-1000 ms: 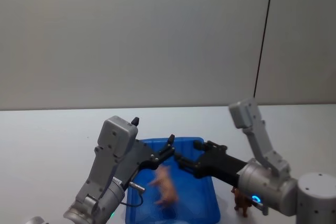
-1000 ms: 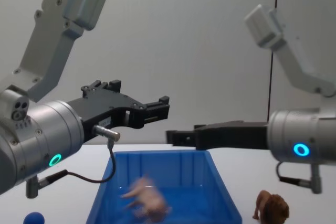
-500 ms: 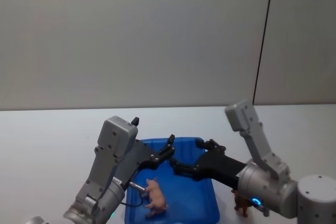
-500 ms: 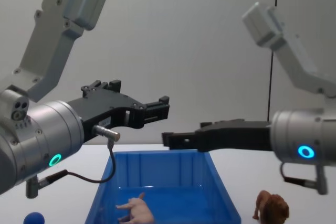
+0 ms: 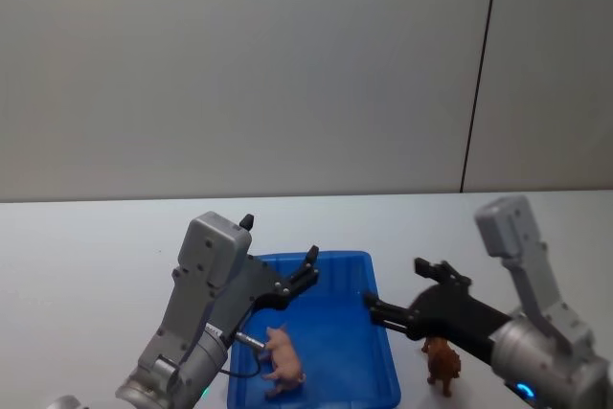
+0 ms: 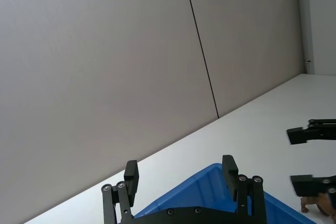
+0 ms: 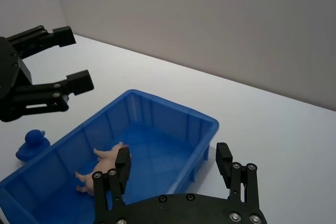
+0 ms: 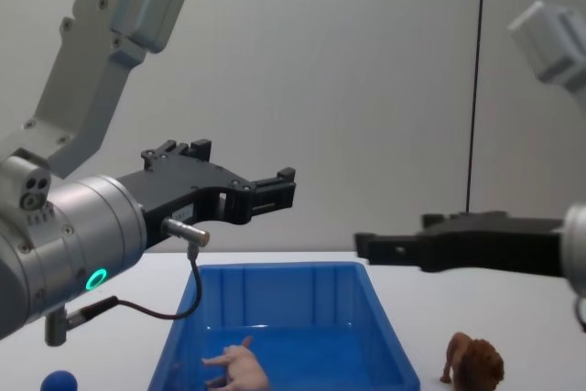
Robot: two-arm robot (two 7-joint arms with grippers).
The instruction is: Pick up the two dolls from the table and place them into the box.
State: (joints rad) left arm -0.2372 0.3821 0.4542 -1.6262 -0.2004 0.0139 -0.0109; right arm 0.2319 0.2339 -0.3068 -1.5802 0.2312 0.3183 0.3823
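Pig lies in box, left gripper wide and empty above. Right gripper, wide, sits near lion, likely for pickup

Pale pink pig lies on side, legs splayed, on floor of blue ribbed box, toward its near end. Brown lion, darker mane, stands upright on white worktop, just beside box's right wall, outside.

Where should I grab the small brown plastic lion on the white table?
Grip the small brown plastic lion across its flanks, from above: it stands upright beside the blue plastic bin, its body bulkier than its legs. The open right gripper is nearest.
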